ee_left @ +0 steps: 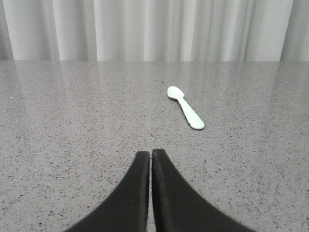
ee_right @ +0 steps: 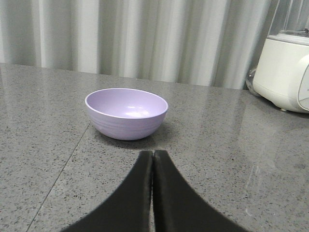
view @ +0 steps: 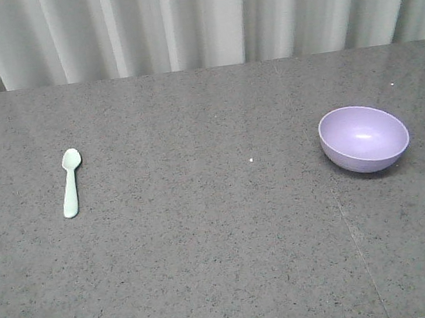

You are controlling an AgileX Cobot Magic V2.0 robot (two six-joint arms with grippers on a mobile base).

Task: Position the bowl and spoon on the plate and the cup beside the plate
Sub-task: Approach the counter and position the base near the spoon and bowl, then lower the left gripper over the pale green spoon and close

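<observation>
A lavender bowl (view: 364,137) stands upright on the right side of the grey stone table; the right wrist view shows the bowl (ee_right: 126,113) just beyond my right gripper (ee_right: 153,153), which is shut and holds nothing. A pale mint spoon (view: 70,181) lies flat on the left side, handle toward the near edge. From the left wrist the spoon (ee_left: 186,107) lies ahead and to the right of my left gripper (ee_left: 150,153), also shut and empty. The plate and the cup are out of view. Neither gripper shows in the front view.
A white appliance (ee_right: 284,72) stands at the table's far right. Pale curtains (view: 194,20) hang behind the table's far edge. A thin seam (view: 357,242) runs through the tabletop near the bowl.
</observation>
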